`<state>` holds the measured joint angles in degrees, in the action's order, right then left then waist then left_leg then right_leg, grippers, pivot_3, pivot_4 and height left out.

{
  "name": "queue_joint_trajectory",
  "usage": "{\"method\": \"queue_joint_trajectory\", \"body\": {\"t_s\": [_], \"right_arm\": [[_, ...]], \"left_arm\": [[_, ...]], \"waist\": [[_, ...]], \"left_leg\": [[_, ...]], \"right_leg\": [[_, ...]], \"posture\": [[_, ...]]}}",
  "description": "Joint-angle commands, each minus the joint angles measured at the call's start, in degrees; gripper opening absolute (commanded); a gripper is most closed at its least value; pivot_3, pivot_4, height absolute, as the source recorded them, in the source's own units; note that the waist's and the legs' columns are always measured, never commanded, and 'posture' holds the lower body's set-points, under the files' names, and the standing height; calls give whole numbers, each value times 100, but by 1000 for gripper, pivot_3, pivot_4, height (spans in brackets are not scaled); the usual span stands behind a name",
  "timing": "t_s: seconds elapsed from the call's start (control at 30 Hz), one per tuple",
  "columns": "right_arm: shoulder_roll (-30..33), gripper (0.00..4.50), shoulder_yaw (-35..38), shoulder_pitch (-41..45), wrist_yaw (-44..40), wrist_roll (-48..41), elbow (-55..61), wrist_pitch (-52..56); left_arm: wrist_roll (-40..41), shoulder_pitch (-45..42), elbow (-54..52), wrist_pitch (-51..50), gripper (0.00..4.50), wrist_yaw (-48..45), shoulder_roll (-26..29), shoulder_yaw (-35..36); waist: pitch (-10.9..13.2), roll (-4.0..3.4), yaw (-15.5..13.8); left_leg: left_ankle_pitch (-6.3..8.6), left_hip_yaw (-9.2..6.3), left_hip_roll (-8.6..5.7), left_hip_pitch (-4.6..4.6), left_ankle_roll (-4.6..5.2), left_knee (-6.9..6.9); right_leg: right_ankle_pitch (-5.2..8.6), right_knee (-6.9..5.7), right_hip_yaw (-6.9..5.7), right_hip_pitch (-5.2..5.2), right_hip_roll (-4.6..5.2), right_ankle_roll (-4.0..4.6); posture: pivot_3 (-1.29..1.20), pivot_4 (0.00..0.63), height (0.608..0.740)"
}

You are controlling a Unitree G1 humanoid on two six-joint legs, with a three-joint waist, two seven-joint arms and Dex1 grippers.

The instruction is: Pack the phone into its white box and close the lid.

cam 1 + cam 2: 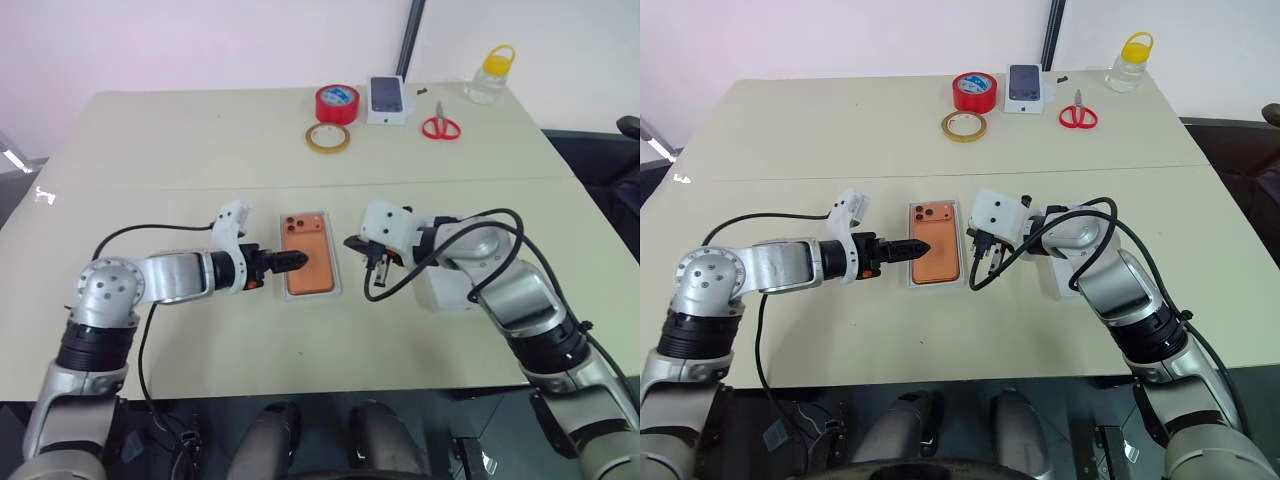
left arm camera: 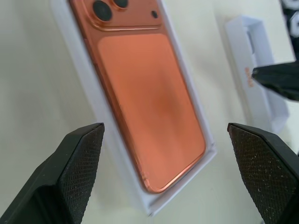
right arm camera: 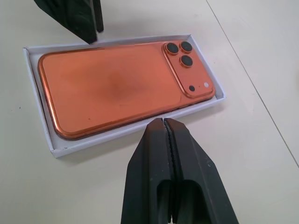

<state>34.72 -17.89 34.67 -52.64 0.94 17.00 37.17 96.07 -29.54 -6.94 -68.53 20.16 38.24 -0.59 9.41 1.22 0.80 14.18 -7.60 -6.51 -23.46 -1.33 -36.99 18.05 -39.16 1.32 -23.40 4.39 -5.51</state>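
- Your phone (image 1: 311, 264) already lies back-up inside the white box (image 1: 342, 281), centre of the left eye view, long axis running up and down the frame, camera cluster at the upper end.
- The lid (image 1: 445, 287) is what the coming move turns on: it sits right of the box, half hidden under the right forearm, clearly nearer your right arm.
- Your right gripper (image 1: 367, 253) hangs just right of the box, fingers pressed together, pinching nothing.
- Your left gripper (image 1: 291, 261) has its fingers spread wide at the box's left edge, tips over the phone, holding nothing.
- Bare table lies between box and lid; the tape rolls (image 1: 337, 103), scissors (image 1: 440, 126) and small white box (image 1: 388, 98) stay well apart at the upper frame.
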Motion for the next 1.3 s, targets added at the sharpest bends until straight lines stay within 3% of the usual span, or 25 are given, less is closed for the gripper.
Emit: {"method": "queue_joint_trajectory", "body": {"t_s": [0.03, 0.17, 0.23, 0.33, 0.53, 0.77, 1.0, 1.3], "right_arm": [[25, 0, 20, 48, 27, -34, 113, -64], [25, 0, 2, 45, 55, -7, 47, 10], [2, 0, -67, 95, 127, 82, -104, 162], [-114, 0, -188, 231, 297, 208, -387, 464], [-395, 0, -463, 523, 550, 355, -955, 939], [-607, 0, -909, 723, 777, 649, -1122, 910], [-797, 0, -1114, 721, 733, 693, -1008, 999], [-378, 0, -1008, 381, 555, 628, -161, 1424]], "left_arm": [[-299, -119, -245, -85, 4432, -284, 246, 148], [-1433, -98, -389, 248, 4432, -848, 554, 282], [-2534, -22, -589, 686, 4207, -1362, 860, 20], [-3854, 102, -807, 1066, 3114, -2188, 1289, -620], [-5183, -39, -433, 1628, 55, -3248, 959, -1106], [-6184, -367, 13, 1613, 55, -4242, 482, -1721], [-6747, -550, 182, 1588, 55, -4717, -175, -1878], [-7235, -896, 252, 1475, 55, -5249, -1084, -2257]], "waist": [[0, 0, -3], [1, -1, 1], [1, 0, 7], [2, -2, 3], [6, -4, -9], [5, -4, 22], [5, -4, -6], [5, -4, -28]], "left_leg": [[0, 0, -1, 0, 0, 0], [0, 0, 0, 0, 0, 3], [0, 0, 0, 0, 0, 3], [0, 2, -1, 0, 0, 9], [0, 1, -1, -3, 0, 11], [0, 0, -1, -4, 1, 11], [0, -3, -3, -4, 1, 6], [2, -5, -6, -5, 4, 1]], "right_leg": [[0, 0, 0, 0, 1, 0], [0, 1, 0, -1, 0, 0], [0, 1, 0, -1, 0, 0], [0, 4, 0, -1, 1, 1], [0, 9, -2, -2, 3, 1], [0, 7, -3, -4, 2, 1], [0, 5, -6, -2, 2, 0], [1, 6, -10, 2, 5, -1]], "posture": [[0, 150, 740], [0, 150, 740], [0, 150, 740], [0, 150, 740], [0, 150, 740], [0, 150, 740], [0, 150, 740], [0, 150, 740]]}}
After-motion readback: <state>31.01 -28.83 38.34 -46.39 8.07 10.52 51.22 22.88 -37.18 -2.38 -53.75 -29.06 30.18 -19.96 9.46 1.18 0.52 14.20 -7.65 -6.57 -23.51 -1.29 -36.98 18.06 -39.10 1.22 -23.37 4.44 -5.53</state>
